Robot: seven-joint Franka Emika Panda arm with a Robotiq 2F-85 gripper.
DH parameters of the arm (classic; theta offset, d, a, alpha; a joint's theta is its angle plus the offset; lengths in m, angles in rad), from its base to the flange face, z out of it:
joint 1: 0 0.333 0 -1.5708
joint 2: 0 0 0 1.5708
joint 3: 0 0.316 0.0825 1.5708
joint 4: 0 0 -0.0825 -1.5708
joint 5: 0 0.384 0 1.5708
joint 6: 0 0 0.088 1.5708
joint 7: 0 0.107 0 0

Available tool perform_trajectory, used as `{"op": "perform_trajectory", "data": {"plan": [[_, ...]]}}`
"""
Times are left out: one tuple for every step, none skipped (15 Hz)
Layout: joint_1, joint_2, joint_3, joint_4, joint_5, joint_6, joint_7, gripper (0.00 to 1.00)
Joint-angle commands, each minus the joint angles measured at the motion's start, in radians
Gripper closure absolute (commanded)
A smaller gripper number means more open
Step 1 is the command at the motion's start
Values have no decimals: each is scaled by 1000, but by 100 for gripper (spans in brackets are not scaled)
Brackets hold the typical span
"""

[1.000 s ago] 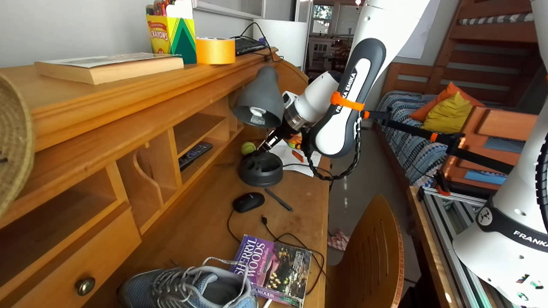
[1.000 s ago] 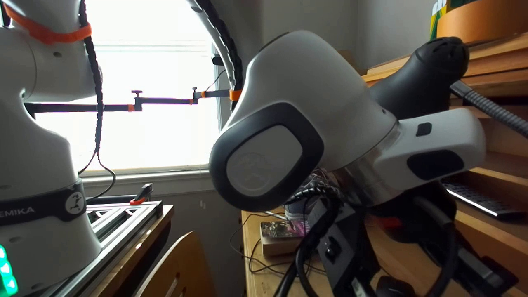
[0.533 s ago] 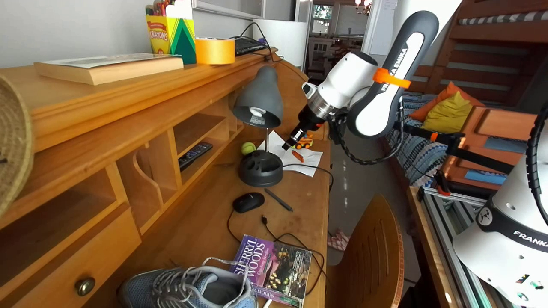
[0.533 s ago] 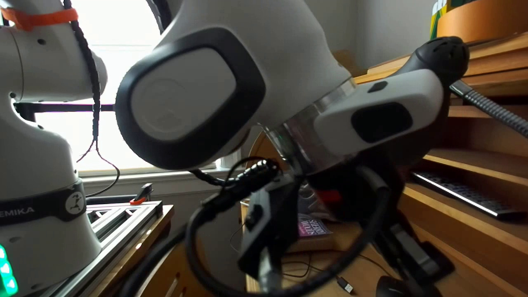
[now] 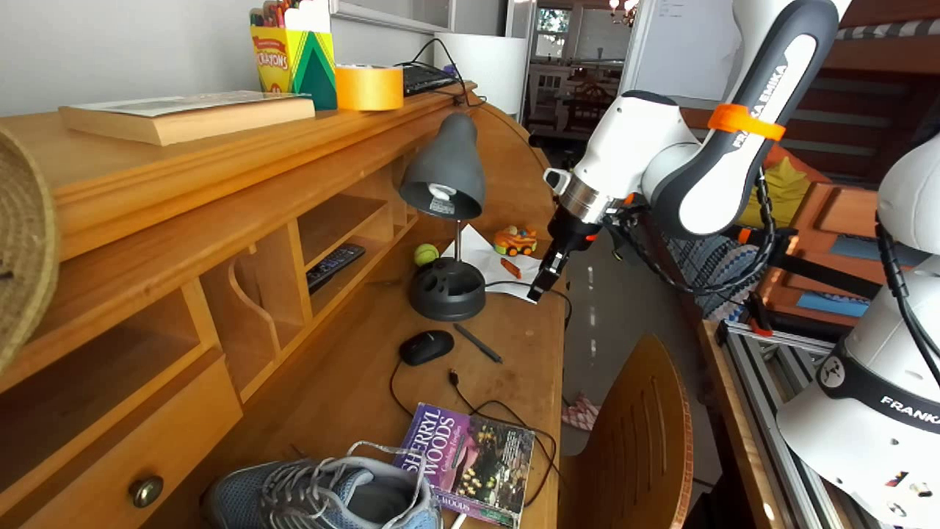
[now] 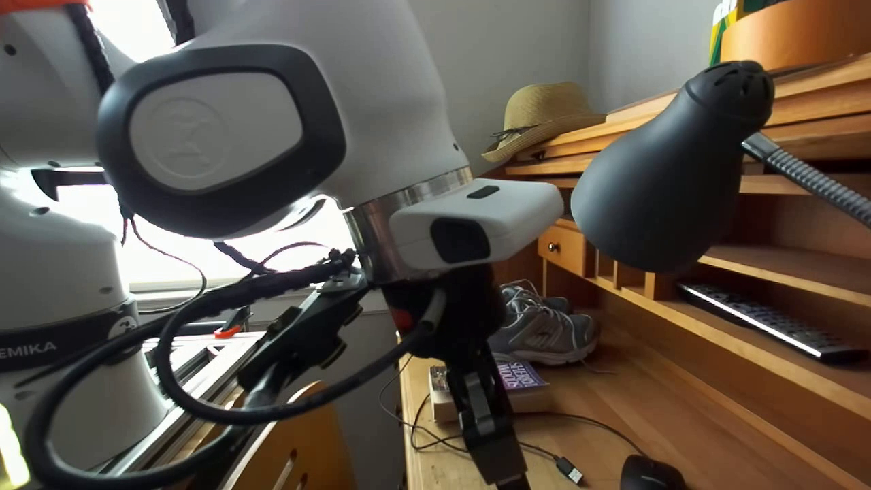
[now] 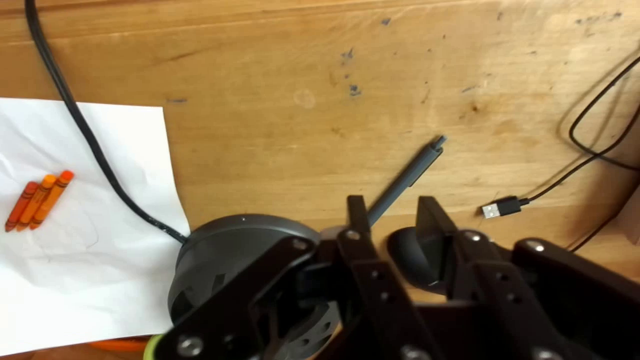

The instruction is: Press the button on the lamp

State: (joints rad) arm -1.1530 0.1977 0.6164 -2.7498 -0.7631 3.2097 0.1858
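Observation:
The lamp has a dark grey cone shade, also clear in an exterior view, a thin arm and a round black base. In the wrist view the base is at lower left, partly behind my gripper's linkage. I cannot make out a button on it. My gripper points down near the desk's front edge, apart from the lamp, to the right of its base in that view. In the wrist view its fingertips are apart with nothing held between them; a pen and the mouse show beyond.
A pen, a black mouse, a USB cable, a book and a shoe lie on the desk. Paper with crayons, a toy car and a ball are near the base. A chair stands in front.
My gripper has moved from behind the lamp base out to the desk's front edge. The arm has swung away, uncovering the toy, the paper and the lamp shade. The lamp has not moved.

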Motion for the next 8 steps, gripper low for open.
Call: {"op": "perform_trajectory", "data": {"plan": [[-228, 58, 225, -4, 36, -89, -51, 38], [-293, 72, 295, -3, 61, -131, -75, 29], [-363, 89, 372, 3, 92, -190, -104, 22], [-436, 106, 453, 12, 133, -254, -143, 14], [-508, 119, 533, 22, 179, -321, -185, 7], [-579, 133, 611, 37, 227, -396, -229, 0], [-649, 136, 690, 50, 273, -458, -258, 0], [-725, 148, 769, 70, 312, -531, -290, 0]]}}
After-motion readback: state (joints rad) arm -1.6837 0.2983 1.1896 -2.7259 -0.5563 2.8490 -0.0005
